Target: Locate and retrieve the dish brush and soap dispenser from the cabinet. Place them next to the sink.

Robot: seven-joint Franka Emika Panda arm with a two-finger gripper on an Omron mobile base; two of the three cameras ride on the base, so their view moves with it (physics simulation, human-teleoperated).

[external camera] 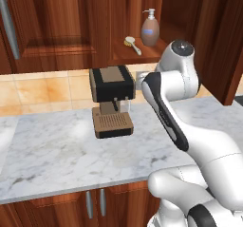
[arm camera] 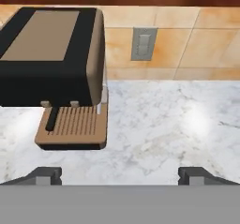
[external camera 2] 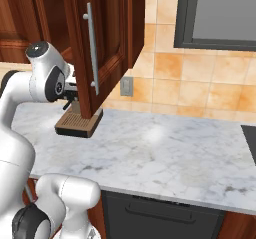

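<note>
The cabinet [external camera: 137,55] stands open above the marble counter [external camera: 57,150], and on its wooden shelf board the soap dispenser [external camera: 150,29] stands upright near the back, its white pump top reaching up toward the shelf above. The dish brush [external camera: 133,44] lies flat just left of the bottle and nearer the shelf's front edge, bristle head toward the back left, handle pointing to the front right. The two look apart, though the gap between them is narrow and hard to judge from this angle.

In the right base view the open cabinet door [external camera 2: 102,48] with its metal bar handle hangs in front of the shelf and hides both items; it also cuts off most of the espresso machine [external camera 2: 77,123], leaving its slatted drip tray showing on the counter.

The arm's white elbow covers the right end of the shelf in the left base view. In the hand view the gripper [arm camera: 120,176] has its fingertips [arm camera: 44,175] spread wide at the bottom corners, nothing between them, looking down at the counter beside the espresso machine, with a wall outlet [arm camera: 143,43] on the tiled backsplash [arm camera: 211,40] beyond.
</note>
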